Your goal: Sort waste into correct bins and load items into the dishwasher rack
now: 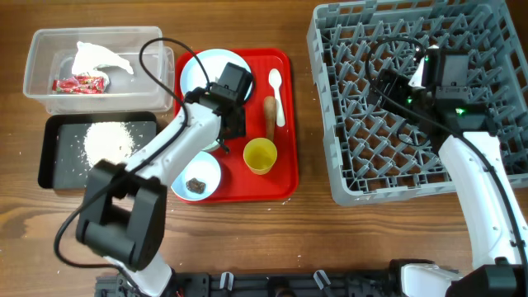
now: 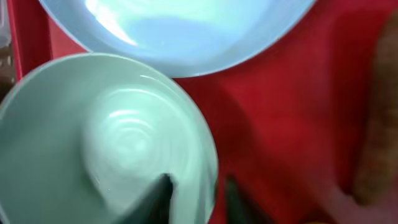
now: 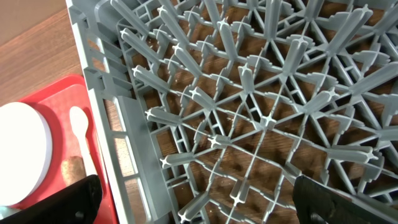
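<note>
Left gripper [image 2: 198, 186]: jaws apart, astride empty bowl [image 2: 93, 137] rim;
Bowls: two on red tray [image 1: 282, 186]; other bowl [image 1: 183, 176] holds lump [image 1: 196, 186];
Plate [image 1: 205, 68], cup [image 1: 260, 155], spoon [image 1: 277, 95]: one each, on tray;
Right gripper [image 3: 196, 198]: jaws wide, over rack [image 1: 323, 99], right of tray

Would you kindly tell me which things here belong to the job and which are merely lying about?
Job: plate, empty bowl, other bowl, dark lump, yellow cup, spoon, brown stick, tissue, wrapper, grains, clear tub, black tray, rack.
Lying about: red serving tray.
</note>
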